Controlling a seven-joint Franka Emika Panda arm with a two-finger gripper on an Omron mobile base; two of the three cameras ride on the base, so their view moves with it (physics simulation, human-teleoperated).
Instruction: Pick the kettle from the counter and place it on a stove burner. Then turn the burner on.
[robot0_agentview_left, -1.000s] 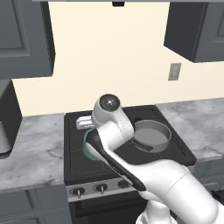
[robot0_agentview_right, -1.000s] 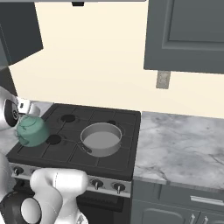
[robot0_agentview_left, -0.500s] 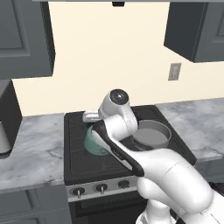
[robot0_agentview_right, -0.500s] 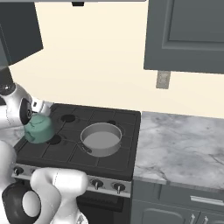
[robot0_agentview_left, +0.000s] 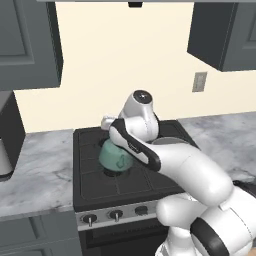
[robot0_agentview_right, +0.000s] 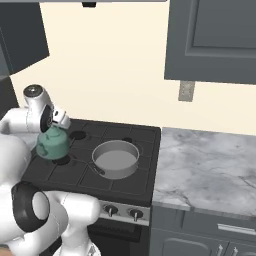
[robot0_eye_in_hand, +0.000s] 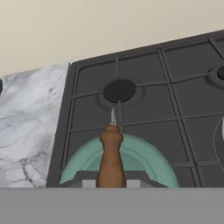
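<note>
Stove top w/ black grates: kettle (robot0_agentview_left: 115, 157) is held over front-left stove burner (robot0_agentview_right: 61, 159) by fingers clamped on its handle bar (robot0_eye_in_hand: 110, 157). Prob. light, rigid; bail may swing.

Kitchen: stove (robot0_agentview_right: 145, 137), marble counter (robot0_agentview_right: 210, 160), dark cabinets (robot0_agentview_right: 215, 40).

Above the stove (robot0_agentview_right: 145, 170), the kettle (robot0_agentview_right: 52, 144) is held over the front left burner, with the arm directly above it. A wide grey pan (robot0_agentview_right: 116, 159) fills the front right burner just beside it, blocking passage to the right. The back left burner (robot0_eye_in_hand: 119, 90) lies bare. Bare marble counter (robot0_agentview_right: 210, 165) runs along the stove's right edge.
</note>
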